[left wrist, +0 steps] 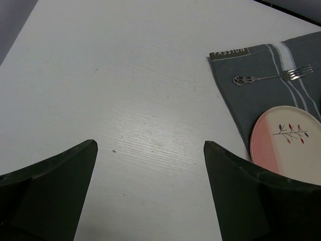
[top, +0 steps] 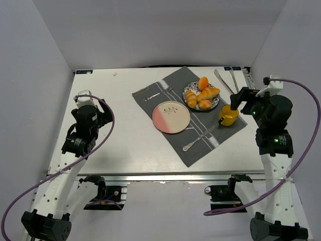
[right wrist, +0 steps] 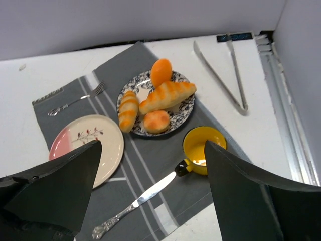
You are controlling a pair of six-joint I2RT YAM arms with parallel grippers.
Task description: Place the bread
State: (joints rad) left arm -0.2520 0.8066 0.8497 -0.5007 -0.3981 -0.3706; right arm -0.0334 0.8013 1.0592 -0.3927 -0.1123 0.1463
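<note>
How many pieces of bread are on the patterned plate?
4, all on the patterned plate: round roll at the far edge, long loaf across the middle, striped roll left, bun nearest. None seems hidden.

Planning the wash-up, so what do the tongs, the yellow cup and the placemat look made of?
Tongs: probably polished steel, silvery with bright glints. Yellow cup: likely glazed ceramic, glossy with a highlight inside; plastic possible. Placemat: woven cloth, matte grey with pale stripes and a sewn label.

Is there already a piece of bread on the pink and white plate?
No, the pink and white plate is bare; the bread lies on the patterned plate.
</note>
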